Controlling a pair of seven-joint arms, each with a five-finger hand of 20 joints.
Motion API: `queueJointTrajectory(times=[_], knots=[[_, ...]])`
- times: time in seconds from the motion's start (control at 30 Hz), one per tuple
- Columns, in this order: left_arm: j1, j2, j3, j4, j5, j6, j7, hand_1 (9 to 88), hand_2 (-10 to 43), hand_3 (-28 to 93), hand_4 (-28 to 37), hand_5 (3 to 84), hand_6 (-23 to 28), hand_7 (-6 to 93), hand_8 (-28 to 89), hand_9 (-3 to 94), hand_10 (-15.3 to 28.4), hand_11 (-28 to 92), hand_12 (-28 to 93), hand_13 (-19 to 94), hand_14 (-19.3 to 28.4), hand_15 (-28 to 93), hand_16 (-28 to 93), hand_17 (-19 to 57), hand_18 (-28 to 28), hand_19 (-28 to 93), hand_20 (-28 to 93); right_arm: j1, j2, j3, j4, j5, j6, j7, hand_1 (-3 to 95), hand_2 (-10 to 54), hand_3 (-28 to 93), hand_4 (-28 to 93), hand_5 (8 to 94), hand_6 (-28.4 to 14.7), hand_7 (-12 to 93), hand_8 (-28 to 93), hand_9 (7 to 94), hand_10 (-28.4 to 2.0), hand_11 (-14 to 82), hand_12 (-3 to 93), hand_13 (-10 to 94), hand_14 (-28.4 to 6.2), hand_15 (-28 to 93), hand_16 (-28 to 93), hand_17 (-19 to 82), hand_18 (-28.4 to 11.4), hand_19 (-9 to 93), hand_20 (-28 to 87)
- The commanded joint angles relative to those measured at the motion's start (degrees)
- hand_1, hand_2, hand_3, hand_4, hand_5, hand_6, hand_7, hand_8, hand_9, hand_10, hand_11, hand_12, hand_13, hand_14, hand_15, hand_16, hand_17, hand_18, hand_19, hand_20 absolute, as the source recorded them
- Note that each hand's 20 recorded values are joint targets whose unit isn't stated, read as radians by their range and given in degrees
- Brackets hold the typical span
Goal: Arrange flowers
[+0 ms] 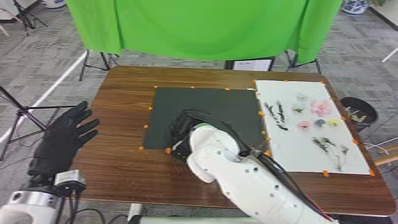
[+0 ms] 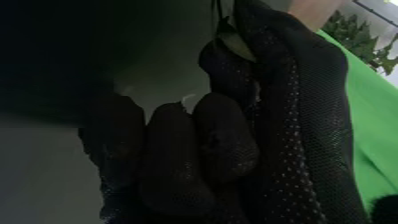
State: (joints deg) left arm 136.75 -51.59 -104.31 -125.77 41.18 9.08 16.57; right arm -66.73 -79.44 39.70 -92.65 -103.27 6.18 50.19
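Leafy stem [image 2: 236,46] — likely light, bendy, fragile; best taken low | pinched in right hand [image 2: 306,110], over black mat [image 1: 169,105] | left hand [image 1: 58,142], near left — fingers straight

Head: high, looking forward, down. Right wrist: close, tilted; green cloth [image 1: 204,30] likely shared.

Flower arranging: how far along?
Done: one thin dark leafy stem looks picked up. In hand: that stem, pinched by the right robot hand over the black rectangular mat. Remaining, likely: placing it, then pink flowers and green sprigs on the white rectangular board.
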Motion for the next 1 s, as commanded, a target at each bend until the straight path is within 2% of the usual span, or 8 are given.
queueJointTrajectory(times=[0.03,0.3,0.8,1.0], knots=[[-1.6,1.02,0.90,0.68,-0.01,-0.54,-1.04,27.6,-4.7,68,-22.1,28.0,3.2,20.4,-10,21.0,10.5,20,18,19,14.6,30,2,-8.9,23.4,41,9,-1.2,-1.5,-1.3,1.1,-2.1,-0.2,0.6,75.5,-6.3,-28,86,67.1,2.0,59,24,85.7,-5.1,70.1,60.6,83,-5.5,89,41,55,-21.0,93,76],[-3.5,1.82,2.11,1.51,-0.11,-1.14,-2.00,27.7,-4.8,68,-22.2,28.7,3.4,20.7,-10,21.4,10.7,20,18,19,15.2,30,2,-8.9,24.1,41,9,-2.0,-2.4,-1.1,1.3,-2.5,-1.8,0.8,75.4,-6.1,-28,80,67.3,3.5,58,21,85.4,-5.3,69.3,60.6,83,-5.8,88,41,55,-21.1,93,76],[-3.3,1.13,2.40,1.76,0.02,-1.42,-2.02,27.9,-4.6,68,-22.6,29.1,3.4,21.3,-10,22.2,11.2,20,19,20,16.3,31,1,-9.4,24.8,42,9,-2.3,-1.7,-1.3,1.9,-5.8,-6.0,0.2,73.8,-6.3,-28,74,66.6,2.7,55,18,83.0,-6.2,68.9,60.6,81,-6.6,88,42,53,-21.1,93,75],[-2.3,0.58,2.08,1.50,0.13,-1.43,-2.13,27.9,-4.4,68,-22.9,29.2,3.4,21.7,-10,22.7,11.5,20,19,20,17.1,32,2,-9.6,25.2,42,8,-2.4,-1.2,-1.4,1.8,-7.5,-8.0,-0.3,74.1,-6.6,-28,73,65.7,2.2,55,18,81.9,-6.3,69.0,60.6,80,-6.8,88,42,52,-21.3,93,75]])
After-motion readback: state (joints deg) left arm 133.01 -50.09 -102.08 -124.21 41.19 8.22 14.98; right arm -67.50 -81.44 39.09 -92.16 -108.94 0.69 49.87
